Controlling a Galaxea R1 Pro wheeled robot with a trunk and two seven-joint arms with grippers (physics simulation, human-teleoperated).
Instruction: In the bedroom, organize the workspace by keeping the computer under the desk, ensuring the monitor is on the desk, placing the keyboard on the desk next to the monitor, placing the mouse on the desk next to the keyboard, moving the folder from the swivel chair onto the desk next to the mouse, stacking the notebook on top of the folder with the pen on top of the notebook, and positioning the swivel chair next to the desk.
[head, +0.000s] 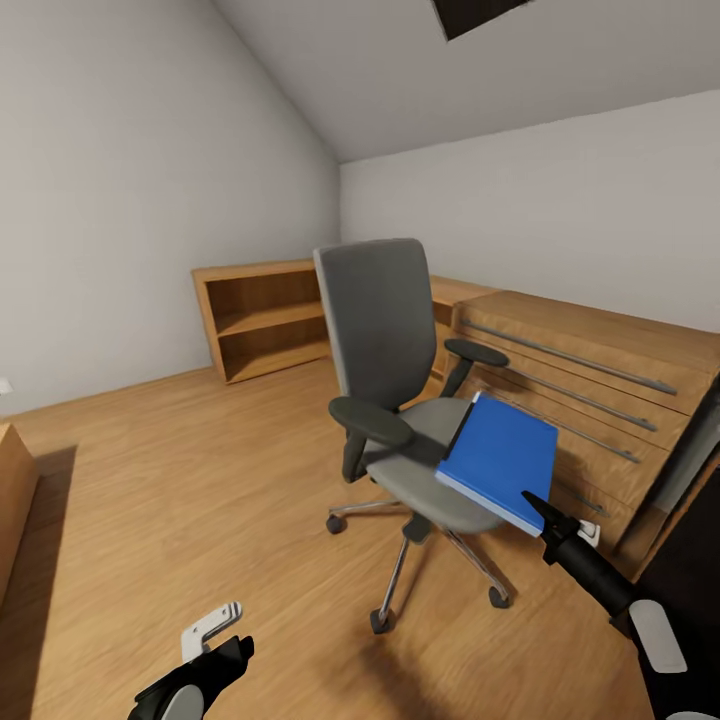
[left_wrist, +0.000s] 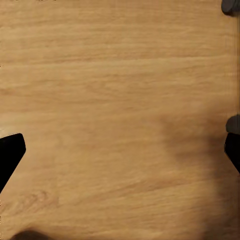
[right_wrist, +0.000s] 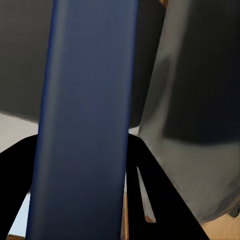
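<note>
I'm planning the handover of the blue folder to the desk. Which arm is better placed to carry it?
The right. The right gripper is already shut on the near edge of the folder, tilted up above the chair seat. The left gripper hangs low over bare floor, open and holding nothing.

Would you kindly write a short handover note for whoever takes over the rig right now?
Right gripper: shut on the near edge of the blue folder, which is tilted up over the seat of the swivel chair; in the right wrist view the folder runs between the fingers.
Left gripper: open, holding nothing, low over the wooden floor.
Done: folder gripped and partly lifted.
Left: carry the folder to the desk, stack the notebook and pen on it, arrange the rest, then bring the chair beside the desk.
</note>
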